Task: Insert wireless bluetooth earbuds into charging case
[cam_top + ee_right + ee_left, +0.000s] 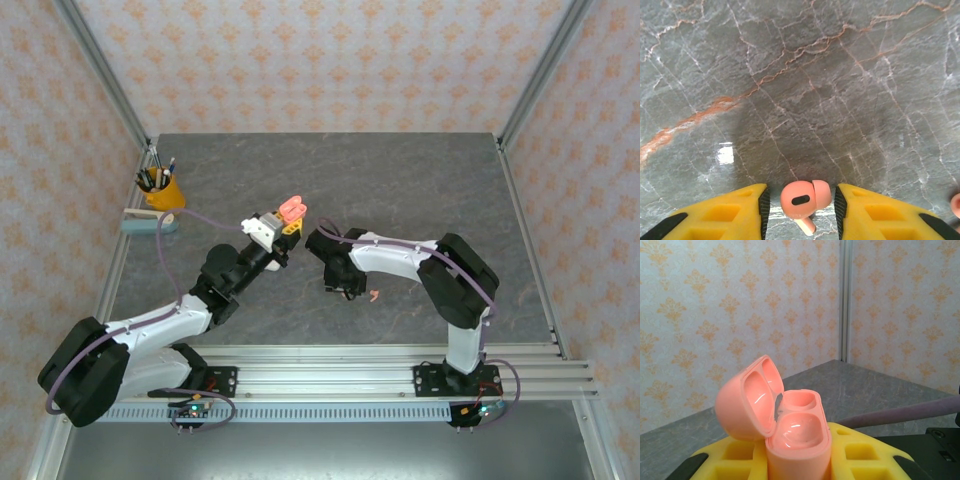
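Left gripper [797,465] clamped on open coral-pink charging case [790,432], held aloft at 10 o'clock of table centre. Right gripper [801,202] jaws apart, flanking coral-pink earbud [805,199]; whether pinched, cannot tell. Probably light, hard, slippery: best pinched across bulb, stem free.

Coral-pink charging case [785,430]: one, lid open. Coral-pink earbuds: two, one [805,199] and another [374,294] nearby on the table. Pen cup [163,189]: one.
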